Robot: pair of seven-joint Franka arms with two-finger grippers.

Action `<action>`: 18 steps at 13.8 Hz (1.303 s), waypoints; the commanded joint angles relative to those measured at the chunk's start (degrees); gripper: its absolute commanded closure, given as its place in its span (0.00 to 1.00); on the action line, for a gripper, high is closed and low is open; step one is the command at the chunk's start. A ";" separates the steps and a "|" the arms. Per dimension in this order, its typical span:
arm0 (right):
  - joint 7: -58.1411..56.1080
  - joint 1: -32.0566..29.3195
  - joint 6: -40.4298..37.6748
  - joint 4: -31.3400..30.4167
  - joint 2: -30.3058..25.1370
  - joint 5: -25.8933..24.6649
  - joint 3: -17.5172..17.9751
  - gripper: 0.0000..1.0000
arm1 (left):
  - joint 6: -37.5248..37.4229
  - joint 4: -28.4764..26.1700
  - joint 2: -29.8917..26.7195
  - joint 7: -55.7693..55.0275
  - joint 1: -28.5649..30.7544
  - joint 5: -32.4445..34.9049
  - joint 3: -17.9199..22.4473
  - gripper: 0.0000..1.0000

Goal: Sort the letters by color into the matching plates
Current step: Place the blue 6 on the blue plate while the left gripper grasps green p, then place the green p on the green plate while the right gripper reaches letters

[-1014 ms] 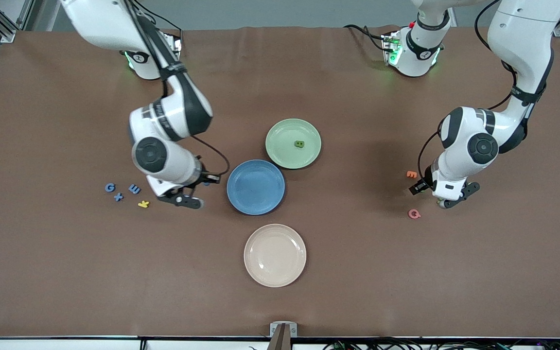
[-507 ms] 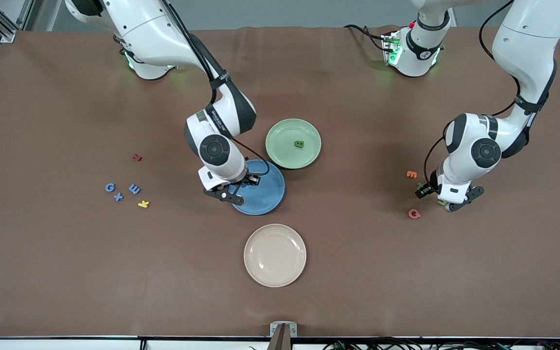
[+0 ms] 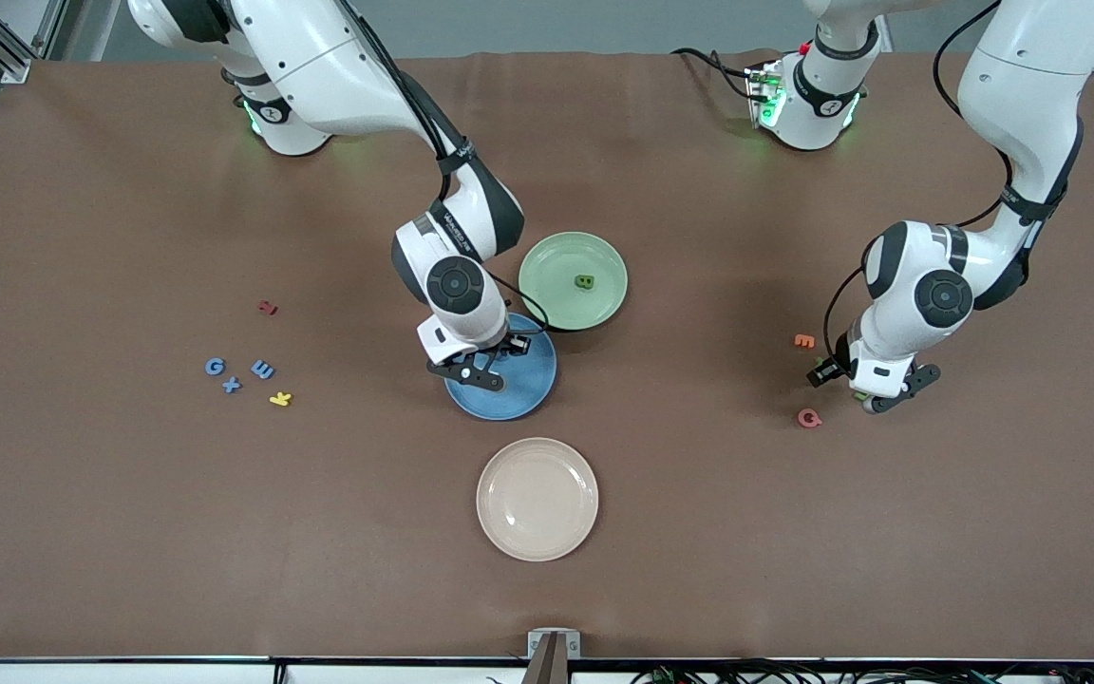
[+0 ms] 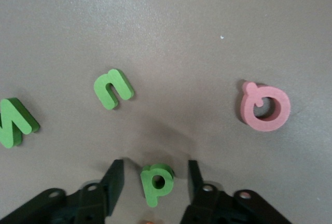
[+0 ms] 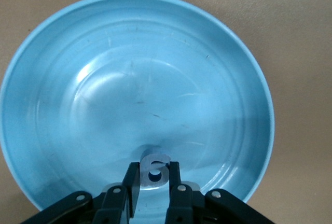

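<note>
My right gripper (image 3: pixel 482 369) is over the blue plate (image 3: pixel 530 389) and is shut on a small blue "6" (image 5: pixel 154 170), held just above the plate's floor (image 5: pixel 129 89). My left gripper (image 3: pixel 868 399) is low at the table toward the left arm's end. It is open, with a green "p" (image 4: pixel 157 181) lying between its fingers. A green "n" (image 4: pixel 113 88) and another green letter (image 4: pixel 16 122) lie close by. The pale green plate (image 3: pixel 556 261) holds one green piece (image 3: pixel 585 281). Blue "G" (image 3: pixel 215 366), "x" (image 3: pixel 231 385) and "E" (image 3: pixel 262 370) lie toward the right arm's end.
A beige plate (image 3: pixel 537 499) sits nearer the camera than the blue plate. A yellow "K" (image 3: pixel 280 399) and a red piece (image 3: pixel 268 307) lie by the blue letters. An orange "E" (image 3: pixel 803 340) and a pink "Q" (image 3: pixel 808 417) lie by my left gripper.
My right arm has swung from beside the blue letters to over the blue plate, carrying the blue "6". My left gripper has shifted slightly over the green letters.
</note>
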 commanded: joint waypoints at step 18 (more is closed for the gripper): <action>-54.82 -34.81 -22.52 -11.20 -21.47 -8.35 -1.13 0.00 | -8.11 0.32 -6.44 -8.17 -1.71 1.20 -18.53 1.00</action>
